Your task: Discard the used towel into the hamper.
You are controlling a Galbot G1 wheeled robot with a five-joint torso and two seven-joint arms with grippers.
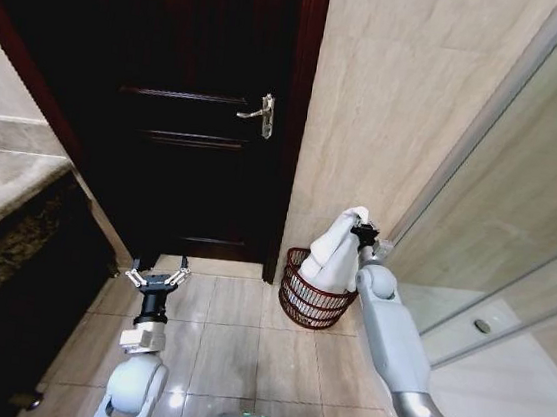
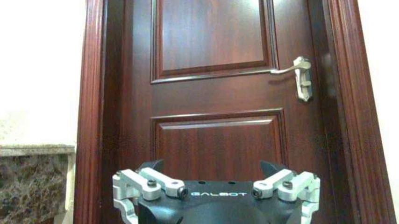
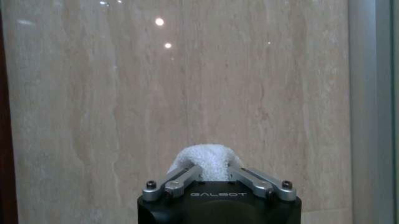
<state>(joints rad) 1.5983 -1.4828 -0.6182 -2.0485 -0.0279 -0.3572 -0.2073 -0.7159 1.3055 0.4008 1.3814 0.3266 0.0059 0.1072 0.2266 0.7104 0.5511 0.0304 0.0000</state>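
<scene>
- Far left in the head view: a grey-beige stone counter top [image 1: 0, 182] over a dark mottled marble front, also seen at the edge of the left wrist view [image 2: 31, 149].
- Left gripper [image 1: 158, 277] low over the beige tiled floor [image 1: 242, 355], well apart from the basket, pointing at the door; fingers [image 2: 156, 183] spread wide, nothing between them.
- Straight ahead of that gripper: a dark reddish-brown panelled wooden door [image 1: 199, 109] with a silver lever handle [image 1: 259, 114] on its right side, closed in its frame; handle likewise at the door's right in the left wrist view [image 2: 300, 74].
- Right of the door: a glossy beige stone-tile wall [image 1: 391, 101].
- At the foot of that wall, on the floor beside the door frame: the small round dark reddish-brown ribbed wire hamper [image 1: 306, 302], upright, tapering to its base.
- White terry towel [image 1: 334, 253] hanging in a long fold, lower end down inside the hamper, upper end raised above the rim.
- Right gripper [image 1: 364, 232] above the hamper's right rim, pinching the towel's top; in the right wrist view the metal fingers [image 3: 181, 179] pressed against a bunched white fold [image 3: 207, 161], facing the beige wall.
- Grey right forearm [image 1: 390, 332] rising from the lower right to that gripper.
- Far right: a slanting glass shower panel [image 1: 521, 196] with a pale metal frame, and a white shower floor with a round drain [image 1: 482, 326].
</scene>
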